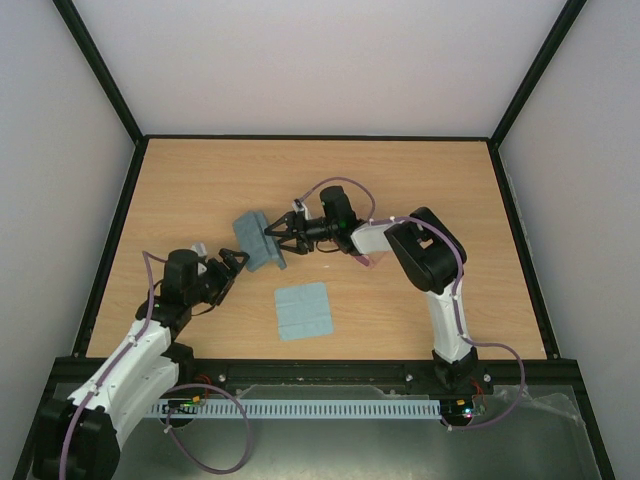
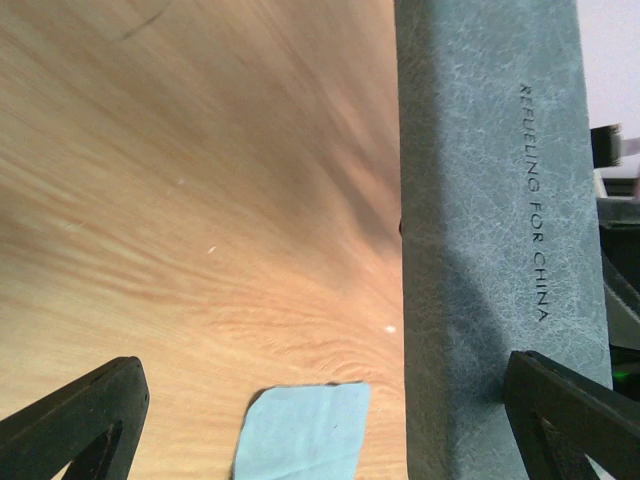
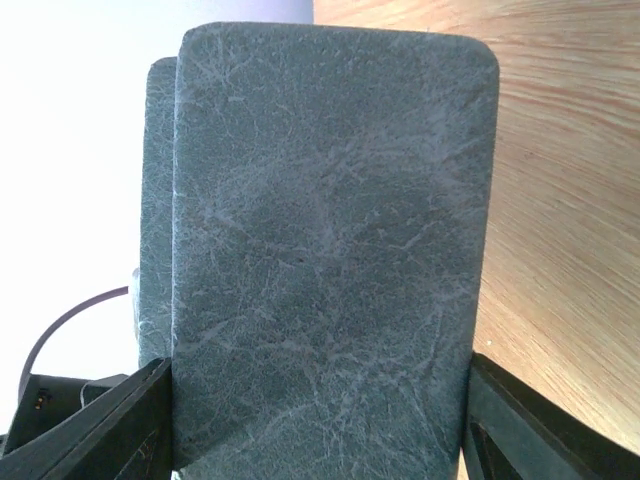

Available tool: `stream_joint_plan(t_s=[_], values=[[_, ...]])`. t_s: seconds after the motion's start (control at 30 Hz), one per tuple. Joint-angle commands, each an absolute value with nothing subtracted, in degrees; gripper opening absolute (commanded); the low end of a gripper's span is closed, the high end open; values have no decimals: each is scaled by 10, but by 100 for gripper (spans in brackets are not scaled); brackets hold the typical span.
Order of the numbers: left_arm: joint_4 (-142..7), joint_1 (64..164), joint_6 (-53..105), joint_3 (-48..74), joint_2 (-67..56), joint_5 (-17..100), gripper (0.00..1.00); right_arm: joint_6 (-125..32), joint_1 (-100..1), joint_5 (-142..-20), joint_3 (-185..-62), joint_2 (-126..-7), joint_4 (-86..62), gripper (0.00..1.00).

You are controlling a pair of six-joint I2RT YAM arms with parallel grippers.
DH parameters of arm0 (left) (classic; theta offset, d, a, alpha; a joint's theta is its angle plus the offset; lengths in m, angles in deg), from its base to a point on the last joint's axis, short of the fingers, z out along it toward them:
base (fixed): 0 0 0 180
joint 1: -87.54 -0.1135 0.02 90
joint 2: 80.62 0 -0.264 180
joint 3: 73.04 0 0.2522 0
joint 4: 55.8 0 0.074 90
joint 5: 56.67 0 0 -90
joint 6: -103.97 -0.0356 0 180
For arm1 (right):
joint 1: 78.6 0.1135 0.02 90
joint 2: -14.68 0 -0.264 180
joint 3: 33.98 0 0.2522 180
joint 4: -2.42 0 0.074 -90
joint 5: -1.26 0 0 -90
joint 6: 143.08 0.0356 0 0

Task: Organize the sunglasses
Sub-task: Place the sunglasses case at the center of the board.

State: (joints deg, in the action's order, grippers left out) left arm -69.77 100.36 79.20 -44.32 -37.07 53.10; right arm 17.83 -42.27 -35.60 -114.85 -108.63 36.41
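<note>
The grey-blue oblong case (image 1: 256, 238) stands on edge left of the table's middle, and my right gripper (image 1: 273, 240) is shut on its end. In the right wrist view the case (image 3: 330, 250) fills the frame, with both fingers (image 3: 110, 425) pressed against its sides. My left gripper (image 1: 236, 262) hangs open just left of the case with nothing held between its fingers (image 2: 90, 415). The left wrist view shows the case's side (image 2: 490, 200) at the right. A small pinkish patch (image 1: 364, 259) beneath my right forearm may be the sunglasses; most of it is hidden.
A light blue square cloth (image 1: 304, 310) lies flat on the wooden table (image 1: 420, 190) in front of the case, and its corner (image 2: 305, 430) shows between my left fingers. Black frame rails (image 1: 515, 240) border the table.
</note>
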Motion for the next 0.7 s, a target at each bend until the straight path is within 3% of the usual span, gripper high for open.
stream_joint_plan(t_s=[0.0,0.47,0.67], values=[[-585,1001,823,-448,-349,512,100,267,-424,-314,-1144,-1112,518,44],[-374,1000,902,-493,-266,489,100,301,-423,-308,-1156,-1148,560,44],[-318,1001,911,-460,-210,478,100,239,-420,-315,-1164,-1142,472,47]])
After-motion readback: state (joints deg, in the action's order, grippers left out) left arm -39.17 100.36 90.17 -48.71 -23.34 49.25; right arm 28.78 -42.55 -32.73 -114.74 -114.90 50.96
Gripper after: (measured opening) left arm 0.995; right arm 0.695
